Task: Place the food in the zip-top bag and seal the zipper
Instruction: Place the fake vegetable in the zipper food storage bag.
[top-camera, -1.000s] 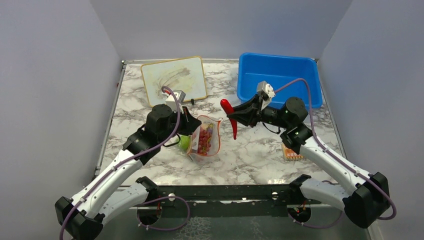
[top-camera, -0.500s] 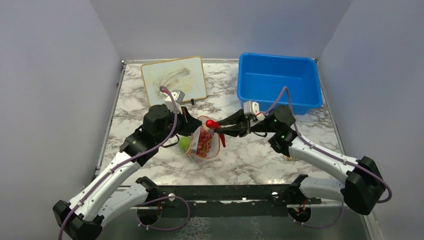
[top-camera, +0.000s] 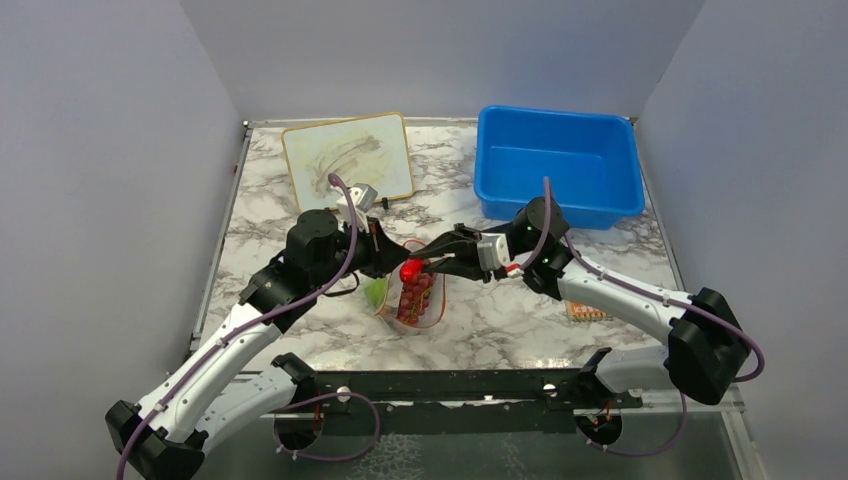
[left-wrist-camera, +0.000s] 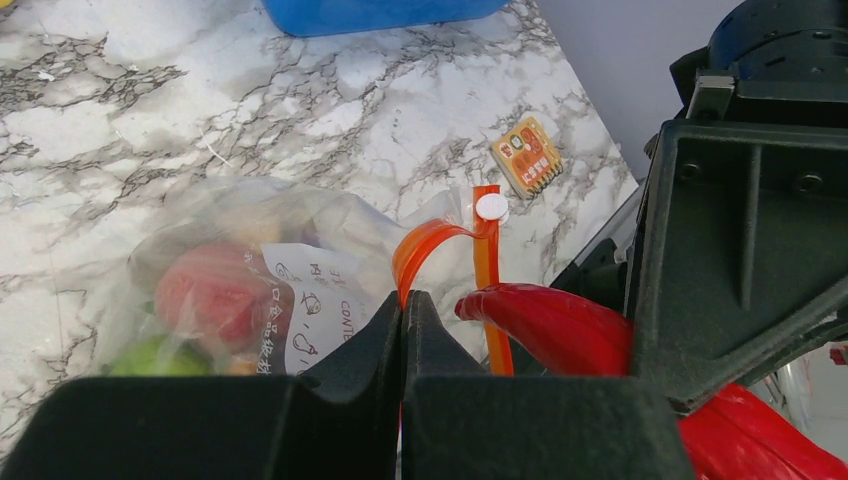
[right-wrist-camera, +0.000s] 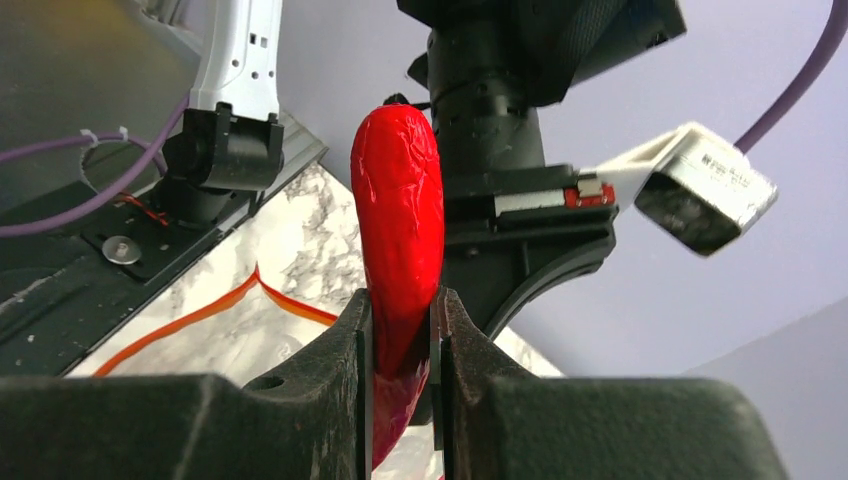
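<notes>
The clear zip-top bag (top-camera: 430, 312) lies mid-table with its mouth lifted. My left gripper (left-wrist-camera: 403, 300) is shut on one lip of the orange-red zipper (left-wrist-camera: 428, 238), holding the mouth open. Through the plastic I see a pink-red peach (left-wrist-camera: 205, 295), a green lime (left-wrist-camera: 150, 357) and dark grapes (top-camera: 415, 297). My right gripper (right-wrist-camera: 400, 305) is shut on a red chili (right-wrist-camera: 400, 220), gripping it low on its body. The chili's tip (left-wrist-camera: 545, 320) sits right beside the left fingers at the bag's mouth. In the top view the chili (top-camera: 410, 270) is over the bag's upper end.
A blue bin (top-camera: 600, 205) stands at the back right. A cream board (top-camera: 348, 155) lies at the back left. A small orange square card (top-camera: 585, 310) lies on the marble under the right forearm and shows in the left wrist view (left-wrist-camera: 527, 155).
My right arm has swung left, carrying the chili from mid-table to the bag's mouth. The left gripper has kept its hold on the zipper lip.
</notes>
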